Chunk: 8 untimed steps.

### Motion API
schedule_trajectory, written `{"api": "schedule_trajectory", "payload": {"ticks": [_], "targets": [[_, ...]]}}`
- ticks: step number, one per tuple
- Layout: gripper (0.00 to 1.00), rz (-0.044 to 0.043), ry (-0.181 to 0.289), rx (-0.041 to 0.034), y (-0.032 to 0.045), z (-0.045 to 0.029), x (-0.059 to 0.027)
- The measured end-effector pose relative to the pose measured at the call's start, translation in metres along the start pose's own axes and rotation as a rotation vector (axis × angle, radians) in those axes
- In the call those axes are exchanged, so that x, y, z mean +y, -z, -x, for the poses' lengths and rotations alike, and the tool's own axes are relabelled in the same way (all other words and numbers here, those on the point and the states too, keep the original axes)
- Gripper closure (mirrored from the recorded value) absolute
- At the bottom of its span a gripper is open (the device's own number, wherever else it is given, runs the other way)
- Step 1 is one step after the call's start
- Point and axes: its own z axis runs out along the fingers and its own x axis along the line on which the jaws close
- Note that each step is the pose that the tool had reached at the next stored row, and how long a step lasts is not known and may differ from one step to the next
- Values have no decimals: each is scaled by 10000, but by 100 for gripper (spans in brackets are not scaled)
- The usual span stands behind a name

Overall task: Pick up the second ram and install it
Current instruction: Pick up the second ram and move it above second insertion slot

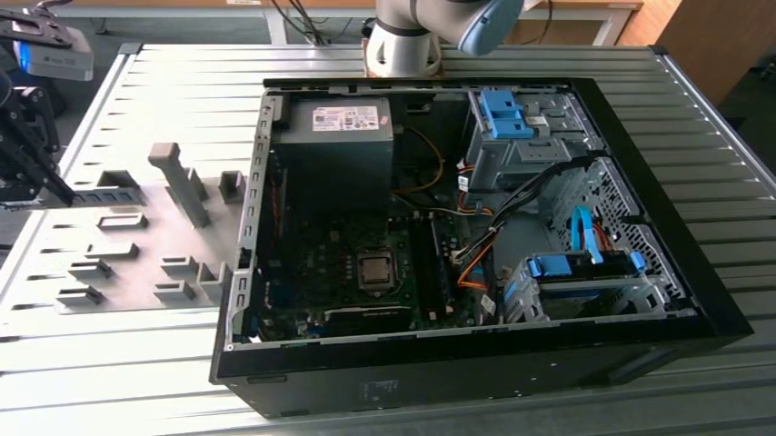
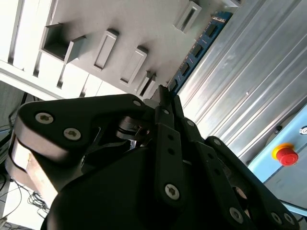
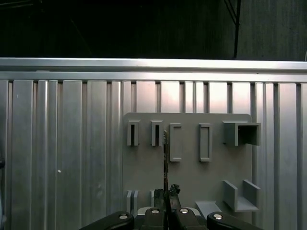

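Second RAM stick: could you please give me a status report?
Gripper shut on thin blue-green RAM circuit-board stick. Stick over grey slotted holder plate, away from open black computer case. Nothing seen blocking it.

The arm's base joint (image 1: 406,45) is showing a silver-grey cylindrical shell, with a pale blue cap (image 1: 485,27) on the adjoining joint. In the second wrist view the hand (image 2: 165,93) is presenting matte black, rounded link plates (image 2: 81,124) carrying silver screw heads (image 2: 171,191). In the exterior view a light grey box (image 1: 54,50) is sitting atop the black wrist.
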Motion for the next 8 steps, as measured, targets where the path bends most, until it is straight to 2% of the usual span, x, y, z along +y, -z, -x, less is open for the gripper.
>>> {"api": "schedule_trajectory", "payload": {"ticks": [8], "targets": [[86, 1, 0, 0, 58, 3, 0]]}}
